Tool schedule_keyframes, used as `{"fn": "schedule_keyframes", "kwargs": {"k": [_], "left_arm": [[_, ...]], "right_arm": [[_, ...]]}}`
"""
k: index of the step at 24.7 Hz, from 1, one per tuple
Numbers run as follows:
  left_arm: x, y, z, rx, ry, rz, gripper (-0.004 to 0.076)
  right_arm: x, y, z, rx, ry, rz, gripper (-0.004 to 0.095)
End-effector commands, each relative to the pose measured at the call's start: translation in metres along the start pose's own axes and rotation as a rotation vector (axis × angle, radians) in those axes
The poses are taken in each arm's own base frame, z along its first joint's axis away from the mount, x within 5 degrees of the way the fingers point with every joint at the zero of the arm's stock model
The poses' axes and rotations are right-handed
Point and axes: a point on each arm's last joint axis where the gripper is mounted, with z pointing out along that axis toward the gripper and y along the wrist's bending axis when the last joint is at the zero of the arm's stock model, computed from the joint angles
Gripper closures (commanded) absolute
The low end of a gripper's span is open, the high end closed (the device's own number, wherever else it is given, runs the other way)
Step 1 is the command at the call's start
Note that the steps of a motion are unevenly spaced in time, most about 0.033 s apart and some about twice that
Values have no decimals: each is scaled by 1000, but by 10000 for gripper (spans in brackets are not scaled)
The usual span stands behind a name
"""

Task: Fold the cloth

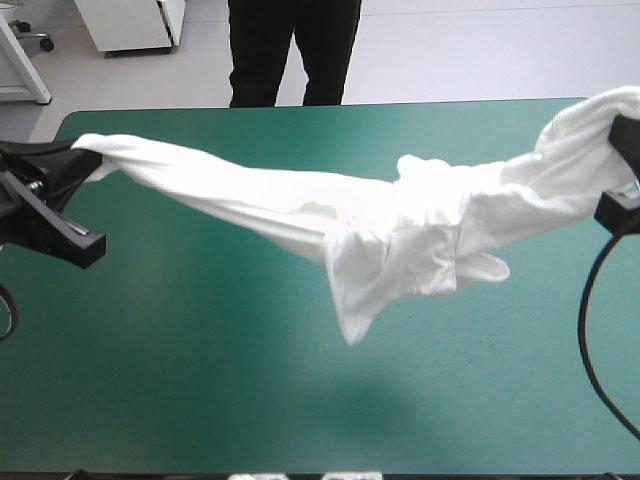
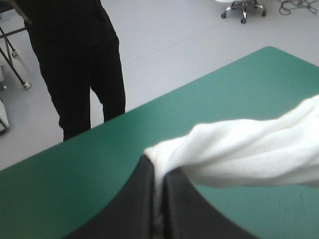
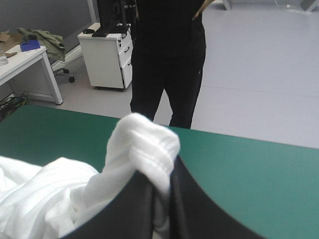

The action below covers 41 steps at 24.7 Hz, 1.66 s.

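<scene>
The white T-shirt (image 1: 400, 225) hangs stretched in the air across the teal-green table (image 1: 200, 380), held at both ends. My left gripper (image 1: 82, 152) is shut on the T-shirt's left end near the table's left edge; in the left wrist view the cloth (image 2: 239, 149) runs out from between the black fingers (image 2: 134, 199) of that gripper (image 2: 158, 172). My right gripper (image 1: 622, 135) is shut on a bunched fold at the far right; in the right wrist view the fold (image 3: 144, 147) bulges above the gripper (image 3: 162, 186). A loose part sags in the middle, its tip (image 1: 352, 330) hanging lowest.
The table's far edge (image 1: 300, 106) runs just behind the stretched T-shirt. Bare teal-green cover (image 1: 180, 400) lies below the hanging cloth toward the near edge.
</scene>
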Motion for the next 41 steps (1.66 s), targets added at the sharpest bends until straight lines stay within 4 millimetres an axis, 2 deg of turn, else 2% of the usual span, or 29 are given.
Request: {"fn": "schedule_keyframes", "kwargs": {"k": [1, 4, 8, 12, 17, 18, 19, 20, 25, 31, 33, 34, 35, 36, 37, 38, 39, 40, 41], "left_arm": [[25, -3, 5, 7, 99, 0, 733], [51, -8, 21, 27, 206, -19, 733], [90, -13, 63, 53, 346, -43, 733], [131, -20, 108, 53, 389, -120, 733], [189, -27, 167, 33, 456, -183, 733], [209, -29, 191, 32, 513, -207, 733], [213, -29, 199, 27, 526, -213, 733], [220, -28, 220, 16, 536, -192, 733], [232, -21, 267, -31, 528, -149, 733], [242, -1, 304, -85, 593, -221, 733], [243, 4, 314, -96, 574, -221, 732], [246, 5, 319, -98, 572, -220, 724], [249, 5, 321, -94, 585, -211, 687], [255, 4, 325, -90, 607, -225, 619], [258, 2, 326, -84, 623, -257, 526], [257, 1, 326, -81, 621, -276, 393], [253, 2, 325, -81, 614, -260, 293], [247, 4, 324, -77, 609, -234, 239], [237, 6, 320, -66, 596, -184, 222]], "right_arm": [[23, -2, -4, 11, 55, 72, 925], [53, -5, 5, 27, 158, 122, 925], [99, -10, 39, 55, 336, 128, 925], [140, -15, 77, 68, 425, 133, 925], [196, -22, 136, 89, 415, 195, 925], [213, -24, 157, 100, 417, 225, 925], [217, -26, 165, 105, 419, 222, 925], [226, -28, 184, 120, 453, 204, 925], [240, -36, 233, 167, 505, 98, 925], [244, -56, 289, 250, 559, 111, 924], [246, -61, 308, 268, 591, 119, 836], [249, -62, 315, 274, 623, 118, 715], [252, -63, 321, 281, 652, 119, 601], [256, -64, 326, 289, 688, 124, 460], [259, -64, 330, 294, 724, 142, 345], [261, -64, 332, 297, 760, 139, 275], [260, -64, 332, 293, 775, 119, 278], [255, -64, 331, 288, 773, 98, 282], [245, -64, 326, 288, 762, 82, 283]]}}
